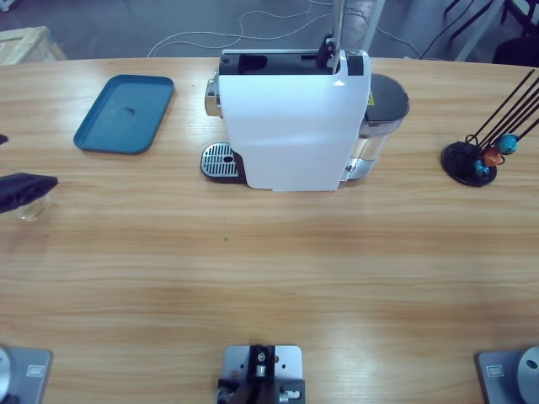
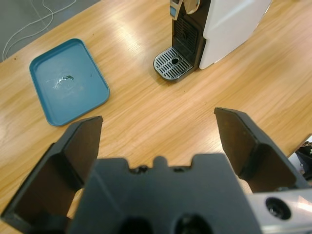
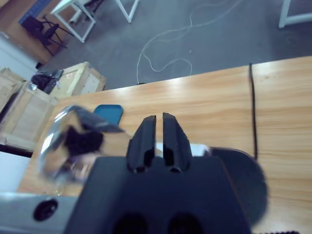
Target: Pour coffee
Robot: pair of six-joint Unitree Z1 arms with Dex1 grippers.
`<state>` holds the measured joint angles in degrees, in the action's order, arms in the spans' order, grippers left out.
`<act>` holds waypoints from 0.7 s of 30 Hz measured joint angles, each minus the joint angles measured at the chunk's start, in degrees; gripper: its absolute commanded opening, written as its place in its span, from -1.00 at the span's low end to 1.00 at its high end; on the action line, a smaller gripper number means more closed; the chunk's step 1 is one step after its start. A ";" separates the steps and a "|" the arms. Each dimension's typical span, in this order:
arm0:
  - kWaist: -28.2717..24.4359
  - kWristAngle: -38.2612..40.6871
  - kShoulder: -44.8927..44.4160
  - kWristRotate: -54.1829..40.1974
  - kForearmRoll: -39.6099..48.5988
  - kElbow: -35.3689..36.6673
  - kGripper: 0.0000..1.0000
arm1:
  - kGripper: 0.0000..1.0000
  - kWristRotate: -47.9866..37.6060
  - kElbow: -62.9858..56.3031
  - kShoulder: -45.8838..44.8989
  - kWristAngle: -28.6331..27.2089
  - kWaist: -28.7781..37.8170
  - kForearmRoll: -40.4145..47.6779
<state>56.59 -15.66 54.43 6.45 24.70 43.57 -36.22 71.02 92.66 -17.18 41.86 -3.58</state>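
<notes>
A white coffee machine stands mid-table, its drip grate facing left. A small clear glass cup sits at the far left edge, just beside one black jaw of my left gripper. In the left wrist view that gripper is open wide over bare wood, facing the grate; the cup is hidden there. My right gripper is up above the machine, out of the high view, next to its lever. In the right wrist view it is shut, with the blurred chrome lever to its left. The coffee is out of view.
A blue tray lies left of the machine, also in the left wrist view. A black capsule stand with orange and blue capsules sits at the far right. The machine's water tank is on its right side.
</notes>
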 measured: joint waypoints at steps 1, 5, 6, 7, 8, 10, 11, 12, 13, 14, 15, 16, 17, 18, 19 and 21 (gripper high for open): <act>0.00 0.00 -0.22 0.00 0.00 -0.02 0.96 | -1.00 -0.32 0.69 1.30 0.01 0.17 0.25; 0.00 0.02 -0.51 0.15 0.00 -0.53 0.96 | -1.00 -0.48 1.98 3.54 0.82 2.51 2.69; 0.00 0.09 -0.51 0.20 0.00 -0.67 0.96 | -1.00 -0.33 2.14 3.59 0.86 3.11 3.38; 0.00 0.17 -0.51 0.20 0.00 -0.79 0.96 | -1.00 -0.10 2.41 3.69 0.88 3.81 4.04; 0.00 0.26 -0.51 0.20 0.00 -0.78 0.96 | -1.00 0.18 2.73 3.94 1.02 4.71 4.77; 0.00 0.47 -0.52 0.20 0.00 -0.77 0.96 | -1.00 0.76 3.13 4.97 1.39 6.48 6.28; 0.00 0.62 -0.52 0.20 0.00 -0.75 0.96 | -1.00 0.90 3.41 5.77 1.52 7.28 6.93; 0.00 0.80 -0.52 0.20 0.00 -0.74 0.96 | -1.00 1.01 3.92 6.52 1.69 7.90 7.50; 0.00 0.98 -0.52 0.20 0.00 -0.70 0.96 | -1.00 1.06 4.46 7.32 1.94 8.34 8.00; 0.00 1.09 -0.52 0.20 0.00 -0.65 0.96 | -1.00 1.07 4.87 8.08 2.24 8.62 8.37; 0.00 1.16 -0.52 0.20 0.00 -0.48 0.96 | -1.00 1.09 5.11 8.99 2.64 8.83 8.86; 0.00 1.18 -0.52 0.20 0.02 -0.13 0.96 | -1.00 1.10 5.22 9.78 3.11 8.95 9.38; 0.00 1.21 -0.52 0.20 0.10 0.22 0.96 | -1.00 1.12 5.32 10.45 3.57 8.99 9.86; 0.00 1.22 -0.52 0.20 0.31 0.48 0.96 | -1.00 1.12 5.34 11.34 3.97 9.07 10.40; 0.00 1.26 -0.52 0.20 0.57 0.59 0.96 | -1.00 1.12 5.37 12.16 4.31 9.17 10.88; 0.00 1.33 -0.52 0.20 1.17 0.68 0.95 | -1.00 1.12 5.44 13.73 4.99 9.23 11.76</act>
<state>56.59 -14.33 53.91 6.66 25.87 44.26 -35.10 76.45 106.40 -12.20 51.09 8.19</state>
